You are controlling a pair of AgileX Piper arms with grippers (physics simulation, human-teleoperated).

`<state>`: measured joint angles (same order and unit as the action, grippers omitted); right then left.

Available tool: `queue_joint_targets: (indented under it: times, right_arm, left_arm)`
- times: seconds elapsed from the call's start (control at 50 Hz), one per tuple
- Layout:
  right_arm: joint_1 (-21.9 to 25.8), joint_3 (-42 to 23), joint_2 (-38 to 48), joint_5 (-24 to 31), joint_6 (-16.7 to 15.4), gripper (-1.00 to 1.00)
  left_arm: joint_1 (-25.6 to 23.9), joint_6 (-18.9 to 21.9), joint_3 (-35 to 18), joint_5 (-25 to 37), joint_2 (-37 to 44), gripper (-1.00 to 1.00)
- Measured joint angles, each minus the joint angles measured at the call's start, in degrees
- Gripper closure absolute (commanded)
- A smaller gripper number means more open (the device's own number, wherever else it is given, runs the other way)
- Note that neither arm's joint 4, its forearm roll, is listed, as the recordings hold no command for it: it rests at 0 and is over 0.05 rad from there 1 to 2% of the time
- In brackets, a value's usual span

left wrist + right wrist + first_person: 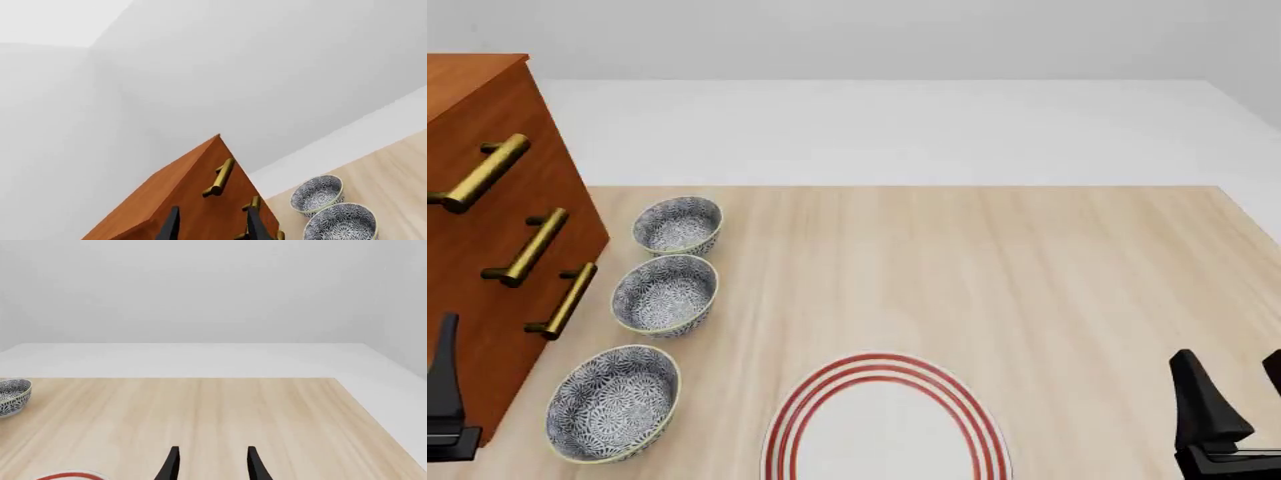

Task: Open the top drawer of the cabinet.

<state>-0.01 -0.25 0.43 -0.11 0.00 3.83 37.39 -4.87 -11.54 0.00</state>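
The cabinet (481, 260) is a tall reddish-brown chest at the table's left edge, with three brass bar handles. The top drawer (501, 120) carries the uppermost handle (478, 172) and sits flush with the front. In the left wrist view the cabinet (173, 195) fills the lower middle, and the top handle (220, 177) lies just beyond the fingertips. My left gripper (213, 225) is open and empty, short of the handle; in the front view it (441, 395) is low at the left edge. My right gripper (1234, 390) is open and empty at the near right.
Three blue-patterned bowls (677, 225) (665, 295) (614, 402) stand in a row just right of the cabinet. A white plate with red rings (888, 425) lies at the near middle. The wooden table (1028, 280) ends at a white floor behind.
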Motion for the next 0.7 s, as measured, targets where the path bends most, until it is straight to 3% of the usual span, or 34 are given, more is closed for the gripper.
queue_joint_targets:
  times: [0.4, 0.7]
  right_arm:
    - [0.0, 0.0, 0.0, 0.0, 0.0, -1.00]
    - [0.0, 0.0, 0.0, 0.0, 0.0, -1.00]
  left_arm:
    - [-0.9, 11.8, 2.6, -5.2, 0.0, -1.00]
    - [-1.5, 18.7, 2.4, -4.2, 0.1, -1.00]
